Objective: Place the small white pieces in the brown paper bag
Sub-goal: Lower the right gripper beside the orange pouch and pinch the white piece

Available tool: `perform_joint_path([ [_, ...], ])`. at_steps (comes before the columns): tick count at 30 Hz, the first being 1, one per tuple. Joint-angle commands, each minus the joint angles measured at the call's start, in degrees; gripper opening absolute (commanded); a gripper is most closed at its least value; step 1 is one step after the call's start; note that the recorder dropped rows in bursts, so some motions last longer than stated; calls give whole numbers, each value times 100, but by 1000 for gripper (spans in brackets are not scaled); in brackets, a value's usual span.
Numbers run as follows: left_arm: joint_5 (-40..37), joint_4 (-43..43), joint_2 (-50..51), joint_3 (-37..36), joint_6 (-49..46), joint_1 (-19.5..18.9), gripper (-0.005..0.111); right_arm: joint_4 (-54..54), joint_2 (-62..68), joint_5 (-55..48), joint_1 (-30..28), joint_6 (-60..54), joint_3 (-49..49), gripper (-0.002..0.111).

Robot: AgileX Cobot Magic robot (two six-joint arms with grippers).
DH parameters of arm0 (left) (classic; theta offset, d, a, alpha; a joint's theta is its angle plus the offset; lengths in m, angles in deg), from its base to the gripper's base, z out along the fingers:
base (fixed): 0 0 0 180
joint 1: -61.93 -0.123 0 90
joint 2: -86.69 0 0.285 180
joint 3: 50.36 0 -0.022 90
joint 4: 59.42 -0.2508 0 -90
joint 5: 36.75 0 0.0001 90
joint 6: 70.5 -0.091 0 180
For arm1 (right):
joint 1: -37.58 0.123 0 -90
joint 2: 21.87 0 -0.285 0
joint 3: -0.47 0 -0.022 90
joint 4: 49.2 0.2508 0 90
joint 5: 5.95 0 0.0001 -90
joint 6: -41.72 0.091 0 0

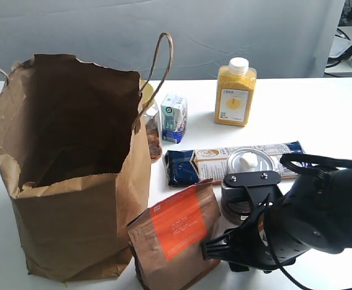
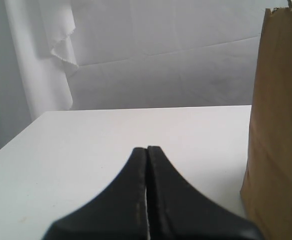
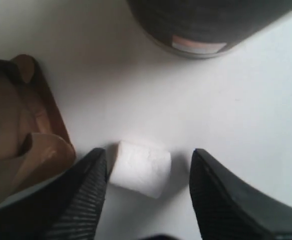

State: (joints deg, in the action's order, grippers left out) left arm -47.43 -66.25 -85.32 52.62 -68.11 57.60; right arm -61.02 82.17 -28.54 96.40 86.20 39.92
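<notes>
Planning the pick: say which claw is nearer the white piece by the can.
Right. The right claw straddles the white piece, open. The left claw, shut, is beside the brown paper bag, no piece in view.

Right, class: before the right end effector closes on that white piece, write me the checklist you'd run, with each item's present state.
1. White piece lies on the table between the right end effector fingers: ok.
2. Jaws stand wider than the piece: ok.
3. Piece centred in the gap: not ok. It sits close against one finger and far from the other.
4. Brown pouch and can outside the gap: ok.
5. Brown paper bag upright, mouth open: ok.
6. Left end effector shut, beside the bag and not over its mouth: ok.
</notes>
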Motion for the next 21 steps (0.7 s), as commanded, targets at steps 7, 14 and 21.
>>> perform_joint_path([
  [7, 31, -21, -20, -20, 22, 45, 0, -70, 12, 193, -33, -122, 33, 14],
  [14, 31, -21, -20, -20, 22, 45, 0, -70, 12, 149, -33, -122, 33, 0],
  [21, 31, -21, -20, -20, 22, 45, 0, 276, -534, -64, 5, -298, 339, 0],
])
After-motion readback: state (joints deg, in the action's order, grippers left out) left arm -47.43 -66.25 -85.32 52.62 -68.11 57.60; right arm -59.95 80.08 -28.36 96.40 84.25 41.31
